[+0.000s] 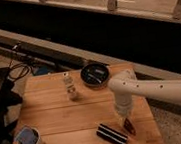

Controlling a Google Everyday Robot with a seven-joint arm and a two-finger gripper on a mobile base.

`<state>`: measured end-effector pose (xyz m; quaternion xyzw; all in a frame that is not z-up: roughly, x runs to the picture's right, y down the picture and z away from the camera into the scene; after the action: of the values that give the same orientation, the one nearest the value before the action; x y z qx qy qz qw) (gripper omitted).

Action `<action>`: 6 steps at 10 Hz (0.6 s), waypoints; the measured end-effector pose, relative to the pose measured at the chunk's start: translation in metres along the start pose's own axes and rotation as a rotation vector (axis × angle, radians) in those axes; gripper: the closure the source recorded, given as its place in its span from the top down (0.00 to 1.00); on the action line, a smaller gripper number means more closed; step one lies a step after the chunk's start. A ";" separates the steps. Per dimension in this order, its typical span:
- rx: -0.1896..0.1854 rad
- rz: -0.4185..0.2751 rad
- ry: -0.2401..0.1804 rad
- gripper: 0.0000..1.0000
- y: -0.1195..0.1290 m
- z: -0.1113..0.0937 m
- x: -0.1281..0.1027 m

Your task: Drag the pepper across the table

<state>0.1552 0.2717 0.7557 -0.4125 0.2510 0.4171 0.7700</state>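
The pepper (129, 127) is a small dark red chili lying on the wooden table (60, 116) near its right front edge. My gripper (124, 115) hangs from the white arm (157, 88) that reaches in from the right; it points down right above the pepper's upper end, at or touching it. A black block with white stripes (112, 134) lies just left of the pepper.
A dark round bowl (95, 75) sits at the table's back edge. A small white bottle (70, 87) stands left of the arm. A cup with a blue top (30, 139) stands at the front left. Cables and dark equipment lie to the left of the table.
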 end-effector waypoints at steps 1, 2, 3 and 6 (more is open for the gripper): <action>0.003 -0.005 0.001 0.26 0.001 0.000 0.001; 0.006 -0.013 0.002 0.26 0.003 -0.001 0.001; 0.009 -0.017 0.005 0.26 0.004 -0.002 0.003; 0.012 -0.019 0.009 0.26 0.007 -0.002 0.010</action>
<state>0.1545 0.2765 0.7443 -0.4123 0.2531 0.4063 0.7752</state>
